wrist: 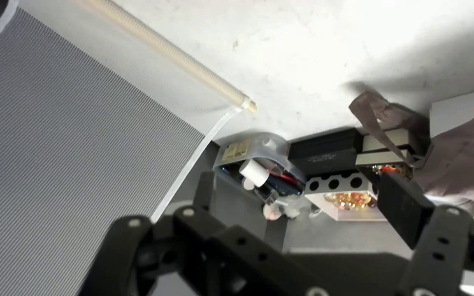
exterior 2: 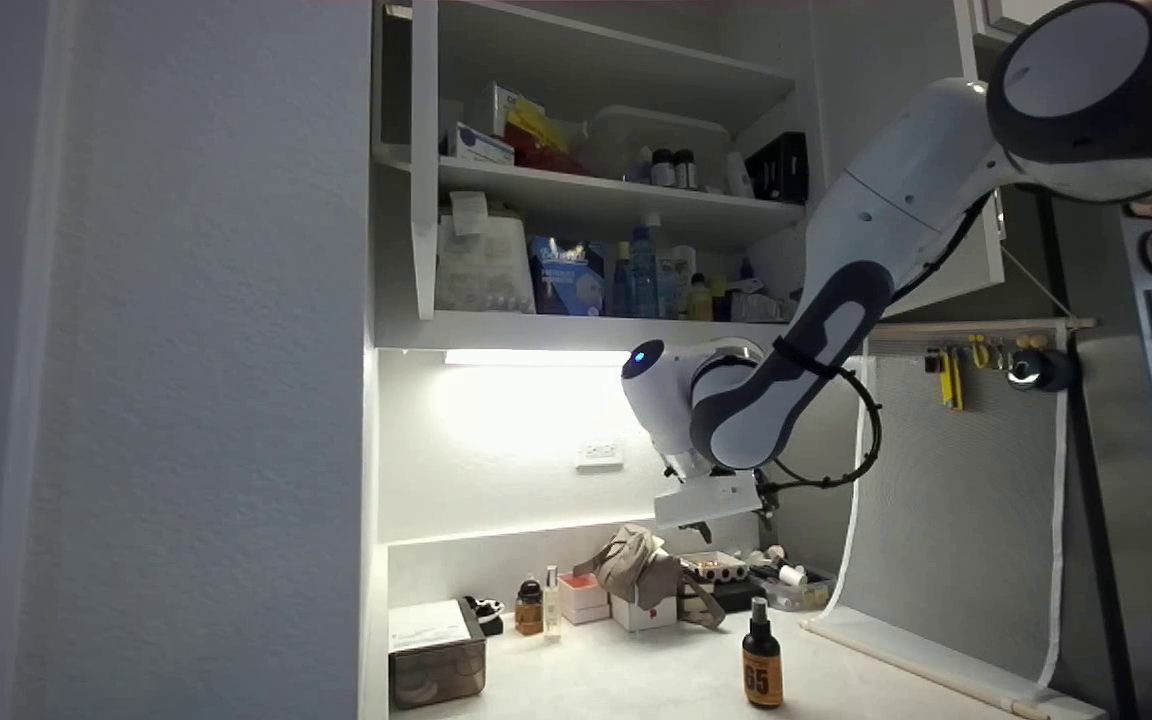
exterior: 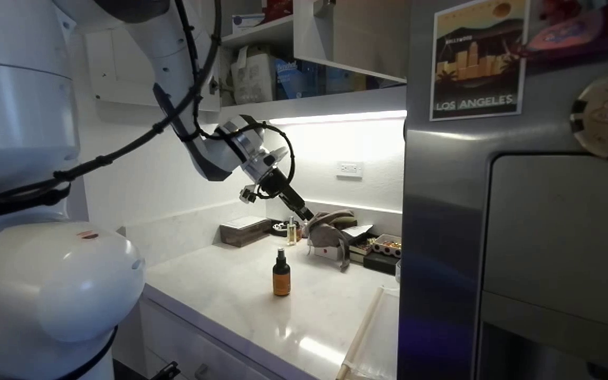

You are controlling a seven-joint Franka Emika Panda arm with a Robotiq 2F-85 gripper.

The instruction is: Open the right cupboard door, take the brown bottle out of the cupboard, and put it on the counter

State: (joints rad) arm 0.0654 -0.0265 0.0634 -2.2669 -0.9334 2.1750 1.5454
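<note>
The brown bottle (exterior: 281,279), dark with an orange label and a black spray top, stands upright on the white counter (exterior 2: 626,680). Above, the right cupboard door (exterior 2: 896,150) hangs open, its lower part also showing in an exterior view (exterior: 357,39). Jars, bottles and packets fill the shelves of the cupboard (exterior 2: 616,190). Over the back of the counter, apart from the bottle, my gripper (exterior: 307,214) points down. In the wrist view its fingers (wrist: 403,205) are spread wide, and the open gripper (wrist: 303,197) has nothing between them. The wrist view does not include the bottle.
Along the back stand a brown bag (exterior 2: 631,570), a polka-dot box (wrist: 344,187), a clear bin (wrist: 257,158), perfume bottles (exterior 2: 551,605) and a brown box (exterior 2: 436,650). A mesh screen (exterior 2: 956,500) hangs beside the steel fridge (exterior: 452,211). The left door (exterior 2: 423,160) is swung out.
</note>
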